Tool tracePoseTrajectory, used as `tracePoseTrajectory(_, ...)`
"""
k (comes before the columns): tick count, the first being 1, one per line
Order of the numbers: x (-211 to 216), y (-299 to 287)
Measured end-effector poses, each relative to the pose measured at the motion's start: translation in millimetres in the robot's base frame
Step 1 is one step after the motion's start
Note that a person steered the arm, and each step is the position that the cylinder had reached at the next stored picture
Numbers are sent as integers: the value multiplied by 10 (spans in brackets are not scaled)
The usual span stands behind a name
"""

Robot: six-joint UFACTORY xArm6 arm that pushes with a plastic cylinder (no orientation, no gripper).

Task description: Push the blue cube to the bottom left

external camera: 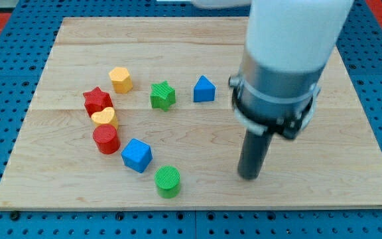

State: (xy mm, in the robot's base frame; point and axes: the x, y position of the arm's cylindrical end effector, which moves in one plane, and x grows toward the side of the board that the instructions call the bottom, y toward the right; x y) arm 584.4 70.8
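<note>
The blue cube (136, 155) lies on the wooden board (65, 192) left of the middle, toward the view's bottom. A red cylinder (105, 139) sits just to its left and a green cylinder (168, 181) just below and right of it. My tip (249, 176) rests on the board well to the right of the blue cube, apart from every block. The arm's white and grey body (284, 60) rises above it and hides part of the board's upper right.
A red star (97, 101), a yellow heart-like block (105, 118) and a yellow hexagon (121, 79) stand at the left. A green star (163, 95) and a blue triangular block (204, 89) stand near the middle top. The board edge borders a blue surface.
</note>
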Motion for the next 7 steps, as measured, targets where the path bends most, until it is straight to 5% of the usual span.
tracePoseTrajectory(1, 204, -627)
tracePoseTrajectory(3, -56, -2363)
tracePoseTrajectory(5, -100, -1332)
tracePoseTrajectory(7, -464, -1678)
